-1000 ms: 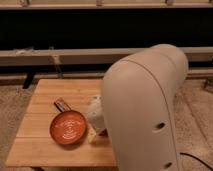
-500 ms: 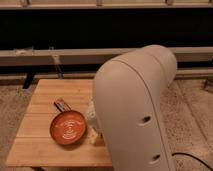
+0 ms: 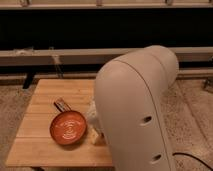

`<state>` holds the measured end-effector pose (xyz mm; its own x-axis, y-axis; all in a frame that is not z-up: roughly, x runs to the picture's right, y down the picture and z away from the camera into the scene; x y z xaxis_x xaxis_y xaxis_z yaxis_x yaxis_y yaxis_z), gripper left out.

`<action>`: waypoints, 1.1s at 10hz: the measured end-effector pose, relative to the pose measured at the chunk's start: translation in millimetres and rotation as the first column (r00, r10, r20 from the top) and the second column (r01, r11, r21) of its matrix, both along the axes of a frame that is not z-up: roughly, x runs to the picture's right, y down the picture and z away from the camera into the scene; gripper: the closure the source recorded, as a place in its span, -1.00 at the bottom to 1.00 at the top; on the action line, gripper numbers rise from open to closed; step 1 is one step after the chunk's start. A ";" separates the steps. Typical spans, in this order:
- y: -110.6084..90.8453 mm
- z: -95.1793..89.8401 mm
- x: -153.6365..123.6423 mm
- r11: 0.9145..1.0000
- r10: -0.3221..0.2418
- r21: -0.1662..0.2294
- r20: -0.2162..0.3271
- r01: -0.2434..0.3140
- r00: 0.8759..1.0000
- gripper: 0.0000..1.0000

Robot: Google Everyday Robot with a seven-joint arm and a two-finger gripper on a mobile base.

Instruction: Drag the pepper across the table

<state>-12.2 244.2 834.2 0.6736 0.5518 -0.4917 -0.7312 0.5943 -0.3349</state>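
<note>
The table of light wooden planks fills the lower left. My large white arm stands in front of its right half and covers it. The pepper does not show; it is hidden or out of view. My gripper is partly hidden behind the arm too. A round orange-red pan with a white swirl sits on the table's middle, and a short dark handle-like piece sticks out from its upper left edge.
A pale part of my gripper shows at the arm's edge right of the pan, and a pale yellow wedge lies just below it. A dark wall with a grey rail runs behind the table. Speckled floor surrounds it.
My white arm has come down a little and still covers the table's right side. The pan has not moved.
</note>
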 end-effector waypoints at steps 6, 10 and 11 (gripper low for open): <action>-7.2 -7.5 -3.5 1.000 0.002 0.001 0.002 -0.002 1.000 0.88; -6.7 -11.7 -0.5 1.000 -0.002 -0.006 -0.001 0.002 1.000 0.95; -8.5 -9.4 0.2 1.000 0.009 -0.006 0.003 -0.009 1.000 0.95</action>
<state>-11.9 235.7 824.8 0.6701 0.5547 -0.4933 -0.7356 0.5856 -0.3406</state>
